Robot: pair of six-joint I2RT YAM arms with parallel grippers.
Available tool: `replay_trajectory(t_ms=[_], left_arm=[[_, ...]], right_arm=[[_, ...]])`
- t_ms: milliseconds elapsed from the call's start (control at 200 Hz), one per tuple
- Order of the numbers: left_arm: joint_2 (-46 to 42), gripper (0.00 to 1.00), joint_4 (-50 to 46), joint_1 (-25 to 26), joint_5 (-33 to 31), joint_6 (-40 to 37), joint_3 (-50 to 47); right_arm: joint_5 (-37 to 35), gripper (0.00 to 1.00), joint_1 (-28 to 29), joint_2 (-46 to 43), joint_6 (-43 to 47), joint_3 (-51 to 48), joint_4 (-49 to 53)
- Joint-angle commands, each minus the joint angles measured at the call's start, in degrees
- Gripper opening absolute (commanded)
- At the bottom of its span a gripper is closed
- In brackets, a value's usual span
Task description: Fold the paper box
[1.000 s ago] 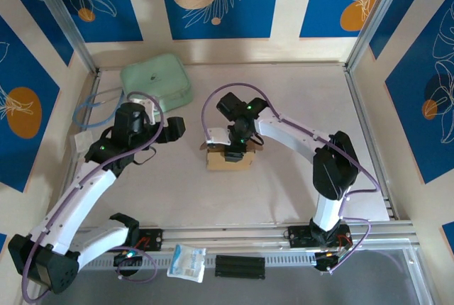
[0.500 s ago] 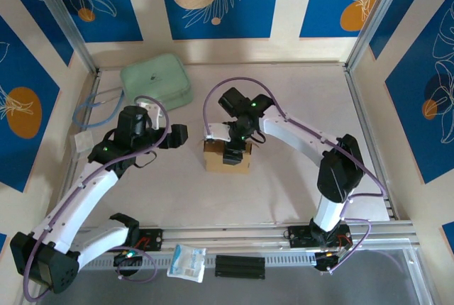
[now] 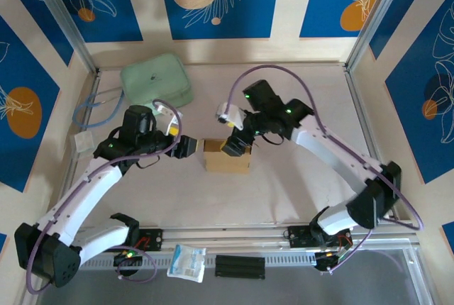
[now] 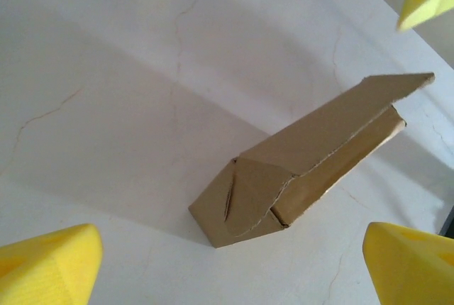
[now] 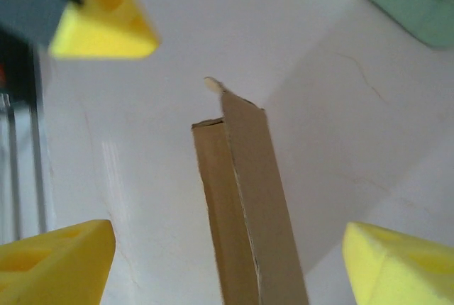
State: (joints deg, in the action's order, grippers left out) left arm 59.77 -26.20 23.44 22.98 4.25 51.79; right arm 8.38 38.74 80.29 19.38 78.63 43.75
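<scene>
On the left: a long reach with the left arm [image 3: 78, 195] from the near-left base, up and inward, elbow bent, wrist turned rightward toward the table's middle. At its end, the left gripper [image 3: 190, 147], jaws spread wide, yellow fingertips [image 4: 46, 266] far apart.

On the right: the right arm [image 3: 333, 154] arcing out from the near-right base, bent sharply at the far right, forearm running back leftward. At that wrist, the right gripper [image 3: 234, 146], angled down and left, jaws parted wide, yellow pads [image 5: 404, 266] well apart.

Tip to tip, facing each other, near but not touching.
</scene>
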Motion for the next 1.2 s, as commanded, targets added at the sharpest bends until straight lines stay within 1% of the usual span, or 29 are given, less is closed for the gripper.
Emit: replay_trajectory(t_ms=[0, 95, 225, 365, 480, 535, 655, 735, 865, 990, 1105, 1196], left_arm=[[1.5, 0.94, 0.9, 0.6, 1.8, -3.4, -1.1], [2.9, 0.94, 1.8, 0.7, 0.4, -2.8, -1.8], [4.4, 0.94, 4.4, 0.8, 1.5, -1.1, -2.5], [6.5, 0.94, 5.4, 1.2, 3.8, 0.1, -2.1], [8.4, 0.93, 6.3, 1.3, 5.3, 1.0, -2.0], [9.2, 0.91, 7.1, 1.3, 5.3, 2.0, -2.3], [10.6, 0.83, 8.9, 1.3, 5.6, 3.8, -2.3], [11.2, 0.75, 9.9, 1.3, 6.5, 4.6, -2.2], [12.0, 0.65, 10.2, 1.3, 8.5, 4.9, -2.0], [11.9, 0.57, 10.4, 1.3, 9.9, 5.8, -2.2], [11.4, 0.50, 12.1, 1.3, 11.4, 7.7, -2.6], [11.2, 0.47, 12.8, 1.3, 12.1, 8.7, -2.7]], right_arm=[[0.5, 0.84, -3.6, -5.6, -20.9, -5.1, -4.3], [3.2, 0.85, -8.4, -10.4, -26.6, -10.9, -4.4], [3.4, 0.85, -13.4, -13.4, -29.7, -15.9, -2.6], [5.1, 0.72, -13.7, -13.8, -29.0, -17.9, -1.2], [5.1, 0.68, -13.7, -13.4, -29.0, -19.2, -1.8], [4.0, 0.62, -13.4, -13.0, -28.8, -19.6, -2.0], [1.3, 0.52, -12.6, -12.1, -28.1, -20.0, -2.8], [0.9, 0.48, -12.1, -11.7, -28.1, -20.0, -3.2], [0.6, 0.43, -11.3, -11.4, -28.1, -20.0, -3.8], [-0.8, 0.34, -10.3, -11.5, -28.9, -19.7, -4.1], [-1.4, 0.31, -9.5, -11.3, -29.9, -19.7, -4.6], [-2.2, 0.29, -9.1, -11.1, -30.8, -19.2, -4.4]])
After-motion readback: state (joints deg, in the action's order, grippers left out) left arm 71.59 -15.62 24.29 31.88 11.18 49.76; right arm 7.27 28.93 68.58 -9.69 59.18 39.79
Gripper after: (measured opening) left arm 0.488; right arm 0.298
